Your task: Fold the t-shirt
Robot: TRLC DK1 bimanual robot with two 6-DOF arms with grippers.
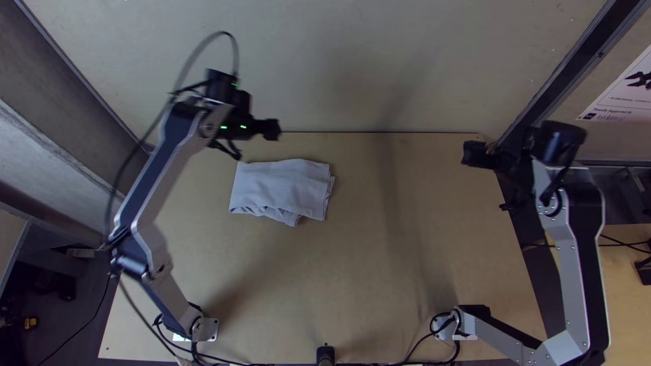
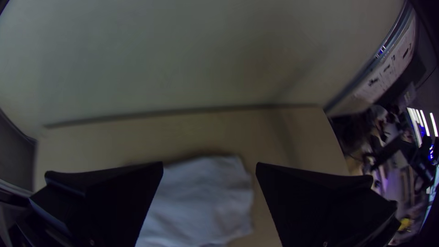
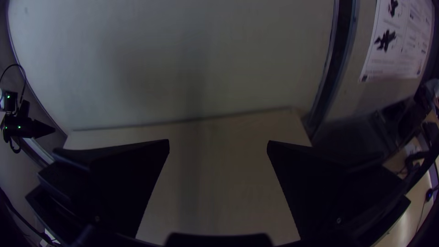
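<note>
Black flat-fingered left tool (image 1: 255,141): wide open, empty, near the far edge of the light wooden worktop (image 1: 420,271), left half
Pale grey cloth t-shirt (image 1: 279,186): compact folded bundle, left of centre, far half
Uneven near-edge layers (image 1: 291,219): looks nearly done imo, pat straight, don't drag
Black flat-fingered right tool (image 3: 218,141): also wide open, empty, by the far-right corner

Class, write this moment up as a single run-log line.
t-shirt: folded, on table | left gripper: open, empty, near t-shirt | right gripper: open, empty, near table's far right corner
</note>
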